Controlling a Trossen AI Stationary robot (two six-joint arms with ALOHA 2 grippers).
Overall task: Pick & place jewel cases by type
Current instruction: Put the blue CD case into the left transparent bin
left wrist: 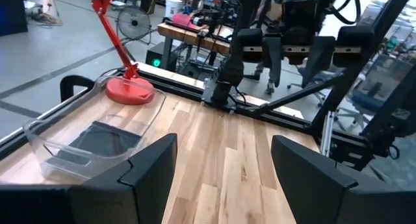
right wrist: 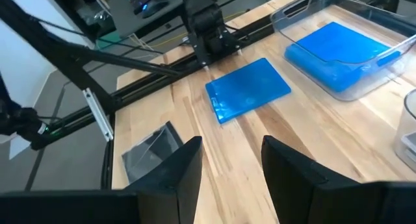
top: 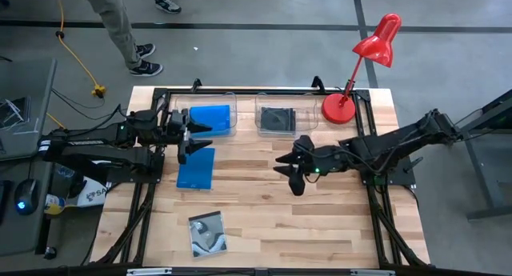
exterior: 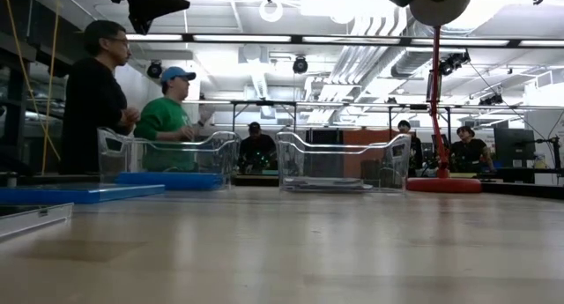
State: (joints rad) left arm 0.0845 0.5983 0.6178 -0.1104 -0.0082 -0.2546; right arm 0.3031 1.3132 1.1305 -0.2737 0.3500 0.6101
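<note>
Two cases remain loose on the table. A blue case (top: 196, 168) lies flat just in front of the left tub (top: 210, 120), and a black case with a silvery cover (top: 208, 233) lies near the front edge, well apart from both tubs.

The left tub already holds blue cases (top: 211, 118); the right wrist view suggests more than one is stacked there, but the count cannot be confirmed. The right tub (top: 278, 116) holds dark cases (top: 278, 119), count likewise unclear. Judged from this, sorting is well past halfway, with one blue and one black case left to place.

The left gripper (top: 192, 140) hovers between the left tub and the loose blue case, fingers spread wide and empty. The right gripper (top: 290, 170) hangs over bare wood at mid-table, fingers also spread and empty.

Clearances: the middle and right front of the table (top: 320, 220) are open. The red lamp (top: 352, 76) stands at the back right, just beside the right tub, and limits approach from that side. The black case lies near the front edge, leaving little margin there.
</note>
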